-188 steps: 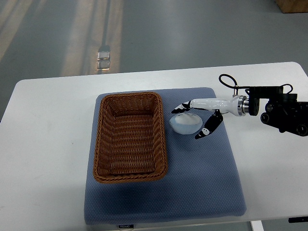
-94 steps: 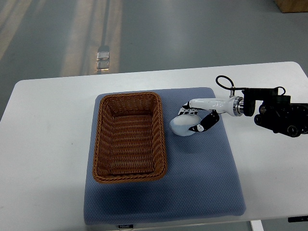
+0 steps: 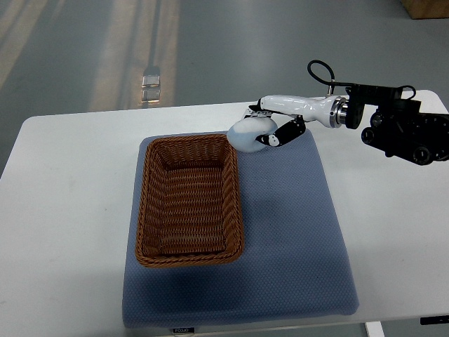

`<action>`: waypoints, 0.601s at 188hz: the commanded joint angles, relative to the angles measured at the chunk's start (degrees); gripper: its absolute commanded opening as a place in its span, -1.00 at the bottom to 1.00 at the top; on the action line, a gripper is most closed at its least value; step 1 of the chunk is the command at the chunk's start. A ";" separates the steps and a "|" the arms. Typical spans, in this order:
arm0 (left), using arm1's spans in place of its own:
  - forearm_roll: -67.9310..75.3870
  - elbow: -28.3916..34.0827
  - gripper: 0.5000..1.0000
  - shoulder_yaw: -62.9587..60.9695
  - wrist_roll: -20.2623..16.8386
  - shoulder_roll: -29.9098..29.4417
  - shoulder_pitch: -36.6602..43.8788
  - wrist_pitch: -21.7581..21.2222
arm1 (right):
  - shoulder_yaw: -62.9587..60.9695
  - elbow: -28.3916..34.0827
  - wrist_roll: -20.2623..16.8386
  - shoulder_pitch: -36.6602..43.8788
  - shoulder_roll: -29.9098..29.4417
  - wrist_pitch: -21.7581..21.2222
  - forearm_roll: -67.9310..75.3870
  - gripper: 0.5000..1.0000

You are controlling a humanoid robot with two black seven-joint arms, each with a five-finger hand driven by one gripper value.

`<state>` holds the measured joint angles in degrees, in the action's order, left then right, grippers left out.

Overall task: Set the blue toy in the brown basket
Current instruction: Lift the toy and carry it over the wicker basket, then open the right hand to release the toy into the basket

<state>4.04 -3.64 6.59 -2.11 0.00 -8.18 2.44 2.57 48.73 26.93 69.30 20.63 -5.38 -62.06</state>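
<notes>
The pale blue rounded toy [image 3: 245,134] hangs in the air just past the far right corner of the brown wicker basket [image 3: 188,199]. My right hand [image 3: 265,126] is shut on it, black fingers with white markings curled around its right side, and its arm reaches in from the right edge. The basket is rectangular and has nothing inside it. It lies on the left part of a blue-grey mat [image 3: 295,239]. No left arm shows in the top view.
The mat lies on a white table [image 3: 63,210] whose far edge runs just behind the held toy. The black wrist housing and cable [image 3: 400,130] of the right arm hover over the table's right end. Grey floor lies beyond.
My right hand closed on the toy, lifted it off the mat and carried it up and left, from beside the basket's right wall to near its far right corner.
</notes>
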 commanded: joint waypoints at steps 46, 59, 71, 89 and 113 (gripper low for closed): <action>0.00 -0.05 1.00 0.00 0.00 0.00 0.00 -0.07 | 0.77 -0.39 0.32 1.02 -10.08 -0.16 1.15 -0.30; 0.00 -0.05 1.00 0.00 0.00 0.00 0.00 0.02 | 1.30 -0.56 0.23 0.75 -11.58 0.01 1.06 -0.24; 0.00 -0.05 1.00 0.00 0.00 0.00 0.00 -0.07 | 2.79 -1.09 0.23 0.66 -13.07 0.37 1.06 -0.12; 0.00 0.04 1.00 0.00 0.00 0.00 0.00 0.02 | 3.67 -1.97 0.32 0.58 -14.74 0.45 1.06 0.29; 0.00 0.04 1.00 0.00 0.00 0.00 -0.08 -0.07 | 3.67 -2.23 0.23 0.75 -14.57 0.45 1.06 0.57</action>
<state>4.05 -3.70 6.59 -2.11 0.00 -8.19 2.41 6.26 46.67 27.21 69.93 5.91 -4.93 -60.99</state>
